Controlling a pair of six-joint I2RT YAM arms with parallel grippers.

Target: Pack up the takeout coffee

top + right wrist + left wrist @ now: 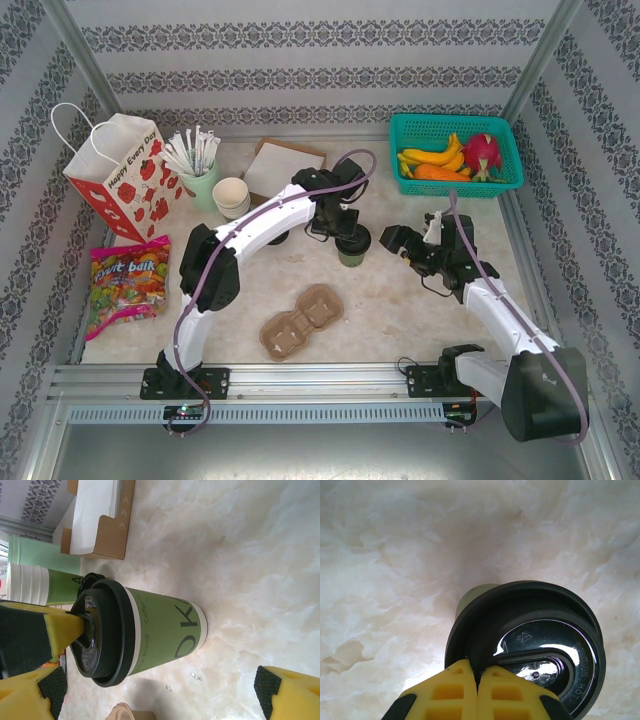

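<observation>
Lifting the cup (353, 247) by its lid (545, 645) alone risks popping the lid off. The cup stands mid-table, with the left gripper (478, 672) pressed shut on the lid's top. The right gripper (408, 242), spread wide just beside, should clasp the cup's wall before any move to the carrier (302, 320).

Takeout coffee cup (353, 246) stood upright near table (400, 310) centre. Left gripper (477, 680) set on cup lid (540, 645), fingers shut. Right gripper (160, 694) held just right of cup, apart from it. Pulp carrier (300, 321) laid before cup, toward bases. Behind and left of cup, right to left: box (283, 168), cup stack (232, 197), straw cup (203, 180). Paper bag (122, 178) stood far left, snack packet (128, 285) laid before it. Basket (420, 125) placed back right, fruit (440, 158) in it.
</observation>
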